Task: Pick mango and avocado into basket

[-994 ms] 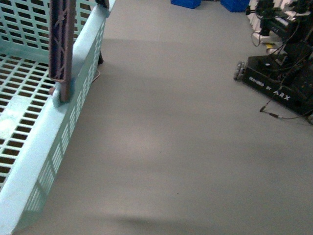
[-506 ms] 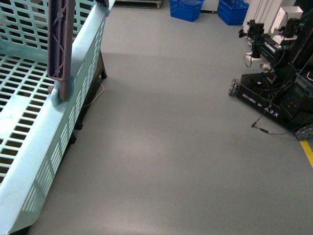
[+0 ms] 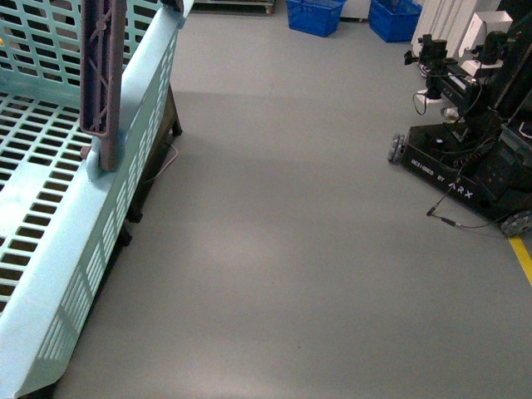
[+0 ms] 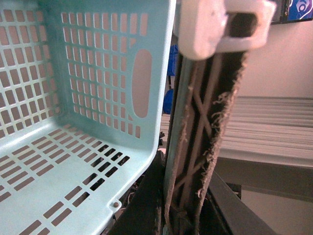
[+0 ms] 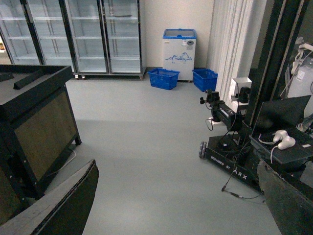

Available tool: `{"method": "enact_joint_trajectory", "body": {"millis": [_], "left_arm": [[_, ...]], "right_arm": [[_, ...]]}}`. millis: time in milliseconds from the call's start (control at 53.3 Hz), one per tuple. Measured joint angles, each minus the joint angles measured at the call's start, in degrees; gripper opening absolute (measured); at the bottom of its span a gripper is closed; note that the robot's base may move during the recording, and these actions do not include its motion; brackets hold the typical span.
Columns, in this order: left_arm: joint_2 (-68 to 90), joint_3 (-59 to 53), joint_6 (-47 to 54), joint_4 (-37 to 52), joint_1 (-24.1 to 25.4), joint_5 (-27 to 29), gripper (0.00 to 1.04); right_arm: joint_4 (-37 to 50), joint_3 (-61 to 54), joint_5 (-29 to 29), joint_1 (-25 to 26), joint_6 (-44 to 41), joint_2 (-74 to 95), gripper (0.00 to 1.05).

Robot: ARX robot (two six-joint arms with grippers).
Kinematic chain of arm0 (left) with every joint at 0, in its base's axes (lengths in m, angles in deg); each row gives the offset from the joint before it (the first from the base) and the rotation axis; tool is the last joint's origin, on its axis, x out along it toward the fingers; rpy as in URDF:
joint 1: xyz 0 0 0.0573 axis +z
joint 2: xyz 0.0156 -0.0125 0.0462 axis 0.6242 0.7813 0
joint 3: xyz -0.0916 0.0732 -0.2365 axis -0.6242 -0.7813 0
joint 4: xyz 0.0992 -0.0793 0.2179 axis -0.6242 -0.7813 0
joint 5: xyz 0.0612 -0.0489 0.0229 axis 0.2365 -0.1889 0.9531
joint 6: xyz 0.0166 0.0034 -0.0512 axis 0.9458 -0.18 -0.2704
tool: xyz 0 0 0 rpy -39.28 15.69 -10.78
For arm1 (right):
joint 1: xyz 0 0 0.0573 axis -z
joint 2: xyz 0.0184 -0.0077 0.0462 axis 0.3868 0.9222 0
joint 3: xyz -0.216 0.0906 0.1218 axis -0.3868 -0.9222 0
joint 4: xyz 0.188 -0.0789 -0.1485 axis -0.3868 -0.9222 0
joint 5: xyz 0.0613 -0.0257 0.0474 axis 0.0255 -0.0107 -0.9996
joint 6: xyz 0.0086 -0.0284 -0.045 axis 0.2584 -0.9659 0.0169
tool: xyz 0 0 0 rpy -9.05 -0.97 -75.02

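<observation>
**At the robot's left, a bare basket and no fruit yet**

Up close on the robot's left side sat the basket (image 3: 71,237), light teal, its slotted lattice walls and floor all on show. Every part of the inside that the front and left wrist views took in was bare. No mango, no avocado, not in the basket and not anywhere else in the three views, so by my reading both picks were left to do and the job had hardly begun.

The swing handle (image 3: 104,75), grey-brown, stood upright against the near rim. The left wrist view had it right in the lens, with cross-braced ribs, frayed edges and a white fitting (image 4: 215,24) capping the top. The left end effector (image 4: 186,200) had its dark fingers tight on either side of that handle, and I judged it clamped on. Whether the basket hung from that grip or rested on something below, I could not tell.

Over on the other side, the right end effector (image 5: 176,171) was spread wide with nothing between its fingers, looking out over grey floor (image 5: 146,161). A dark worktop (image 5: 34,112) stood beside it, another ARX base (image 5: 230,161) farther off, and two blue baskets (image 5: 164,78) sat near the glass-door fridges (image 5: 73,34). No fruit showed there either.
</observation>
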State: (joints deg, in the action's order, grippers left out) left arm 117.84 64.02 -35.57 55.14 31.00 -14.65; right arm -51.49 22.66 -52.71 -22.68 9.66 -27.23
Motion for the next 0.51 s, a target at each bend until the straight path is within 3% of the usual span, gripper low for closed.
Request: {"method": "enact_joint_trajectory", "body": {"millis": [506], "left_arm": [[0.11, 0.0, 0.02, -0.02, -0.11, 0.22, 0.13]], "right_arm": [[-0.02, 0.0, -0.04, 0.0, -0.02, 0.0, 0.97]]}}
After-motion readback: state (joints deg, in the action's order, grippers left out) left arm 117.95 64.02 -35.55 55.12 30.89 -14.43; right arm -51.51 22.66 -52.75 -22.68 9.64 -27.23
